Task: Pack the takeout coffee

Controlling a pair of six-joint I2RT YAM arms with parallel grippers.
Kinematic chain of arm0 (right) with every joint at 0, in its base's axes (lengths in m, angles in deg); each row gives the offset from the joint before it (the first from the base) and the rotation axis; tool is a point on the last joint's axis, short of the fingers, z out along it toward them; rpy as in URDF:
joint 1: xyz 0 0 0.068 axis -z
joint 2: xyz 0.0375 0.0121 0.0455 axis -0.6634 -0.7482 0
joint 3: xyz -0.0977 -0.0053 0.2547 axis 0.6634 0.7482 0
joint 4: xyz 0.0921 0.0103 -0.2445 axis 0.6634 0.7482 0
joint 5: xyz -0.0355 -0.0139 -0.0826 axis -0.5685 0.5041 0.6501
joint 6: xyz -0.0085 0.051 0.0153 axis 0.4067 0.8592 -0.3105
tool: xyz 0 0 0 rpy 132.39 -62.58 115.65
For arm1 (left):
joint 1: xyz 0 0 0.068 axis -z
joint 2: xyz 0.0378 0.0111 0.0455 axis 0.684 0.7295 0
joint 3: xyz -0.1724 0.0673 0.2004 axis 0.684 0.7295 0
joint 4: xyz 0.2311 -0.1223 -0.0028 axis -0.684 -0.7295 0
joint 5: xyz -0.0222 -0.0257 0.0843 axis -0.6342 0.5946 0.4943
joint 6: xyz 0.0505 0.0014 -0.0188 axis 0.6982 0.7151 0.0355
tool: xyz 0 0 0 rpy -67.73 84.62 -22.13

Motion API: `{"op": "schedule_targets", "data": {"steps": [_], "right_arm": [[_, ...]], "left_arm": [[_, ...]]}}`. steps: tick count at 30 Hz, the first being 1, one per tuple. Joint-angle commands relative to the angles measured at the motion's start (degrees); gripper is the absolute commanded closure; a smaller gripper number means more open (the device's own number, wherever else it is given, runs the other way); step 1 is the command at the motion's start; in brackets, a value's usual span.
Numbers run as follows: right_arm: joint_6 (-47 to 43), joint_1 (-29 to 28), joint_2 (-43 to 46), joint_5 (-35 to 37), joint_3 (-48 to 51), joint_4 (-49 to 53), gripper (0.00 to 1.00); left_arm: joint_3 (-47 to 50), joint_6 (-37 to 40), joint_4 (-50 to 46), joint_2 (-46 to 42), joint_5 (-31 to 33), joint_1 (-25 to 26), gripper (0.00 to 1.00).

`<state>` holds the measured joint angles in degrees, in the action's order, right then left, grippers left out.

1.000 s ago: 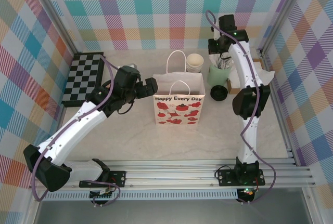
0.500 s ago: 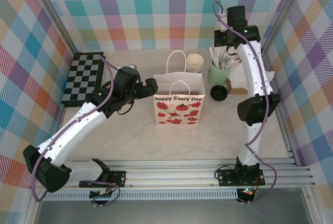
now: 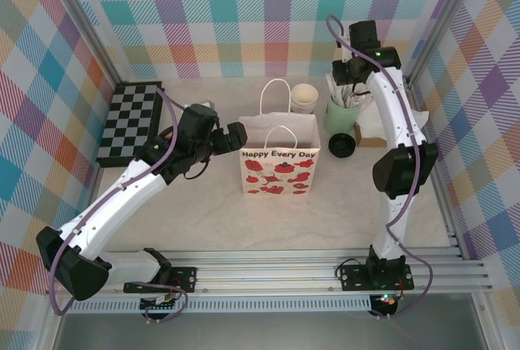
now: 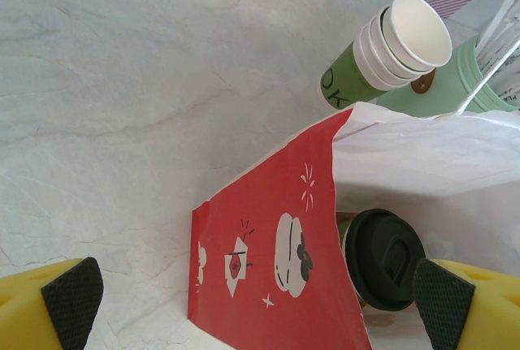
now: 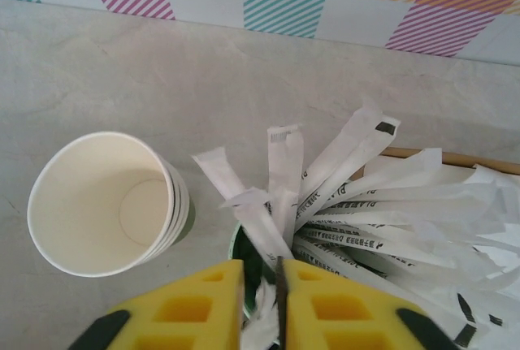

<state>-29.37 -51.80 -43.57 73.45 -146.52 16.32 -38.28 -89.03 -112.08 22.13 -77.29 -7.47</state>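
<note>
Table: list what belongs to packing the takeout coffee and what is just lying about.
For the job:
- black lid beside the bag
- lidded cup inside the bag
- paper bag

Lying about:
- chessboard
- stack of lidless cups
- green holder of wrapped sticks
</note>
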Motion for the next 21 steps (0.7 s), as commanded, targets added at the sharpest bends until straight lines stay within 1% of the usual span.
{"op": "schedule_targets", "data": {"steps": [1, 2, 6, 7, 8, 10, 12, 16, 21], "right_arm": [[1.3, -0.3, 0.7, -1.7, 0.0, -1.4, 0.76], [1.5, -0.3, 0.9, -1.9, 0.1, -1.4, 0.77], [1.4, -0.3, 2.1, -2.6, 1.9, -2.1, 0.93], [1.3, -0.3, 2.3, -2.6, 2.5, -2.3, 0.94], [1.1, -0.3, 2.3, -2.6, 2.7, -2.4, 0.91], [1.1, -0.3, 1.9, -3.9, 3.2, -2.5, 0.74], [0.7, -0.3, 1.5, -6.9, 3.4, -2.8, 0.66], [1.4, -0.3, 0.2, -7.6, 3.3, -4.2, 0.61], [1.6, -0.3, -2.3, -8.4, 0.3, -3.9, 0.62]], "left_arm": [[0.4, -0.5, 0.3, -0.2, 0.5, -0.5, 0.0], [0.4, -0.5, 0.4, -0.2, 0.5, -0.5, 0.0], [0.5, -0.6, 0.7, 0.1, 0.3, -0.6, 0.0], [0.6, -0.6, 0.8, 0.3, 0.1, -0.6, 0.0], [0.6, -0.6, 0.8, 0.3, 0.1, -0.6, 0.0], [0.6, -0.6, 0.6, 0.4, -0.1, -0.7, 0.0], [0.6, -0.6, 0.5, 0.4, 0.2, -0.7, 0.0], [0.8, -0.8, 0.2, 0.1, 0.6, -0.8, 0.0], [0.8, -1.1, -0.1, 0.1, 1.0, -0.9, 0.0]]}}
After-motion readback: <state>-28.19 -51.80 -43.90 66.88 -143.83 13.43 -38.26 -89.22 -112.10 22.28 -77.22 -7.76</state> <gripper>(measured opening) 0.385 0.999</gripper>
